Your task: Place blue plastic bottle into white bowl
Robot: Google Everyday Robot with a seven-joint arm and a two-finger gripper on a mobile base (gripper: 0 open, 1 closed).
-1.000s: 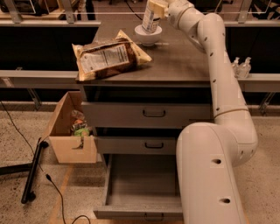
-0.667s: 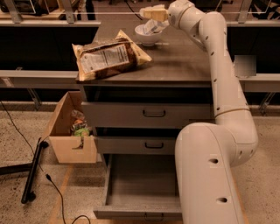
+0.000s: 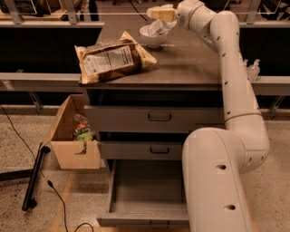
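The white bowl (image 3: 150, 38) stands at the back of the dark cabinet top (image 3: 190, 63). The blue plastic bottle (image 3: 159, 27) lies tilted in the bowl, its lower end inside and its upper end leaning over the right rim. My gripper (image 3: 158, 13) hovers just above the bowl and bottle, pointing left. It looks open and apart from the bottle. My arm reaches in from the lower right.
A brown snack bag (image 3: 113, 59) lies on the left of the cabinet top. Two small pump bottles (image 3: 251, 70) stand on the shelf at right. The bottom drawer (image 3: 149, 190) is pulled open. A cardboard box (image 3: 74, 140) and a black pole (image 3: 34, 176) are on the floor at left.
The bottle was held upright above the bowl, then tipped over. It now rests in the bowl, and my gripper has turned sideways above it and let go.
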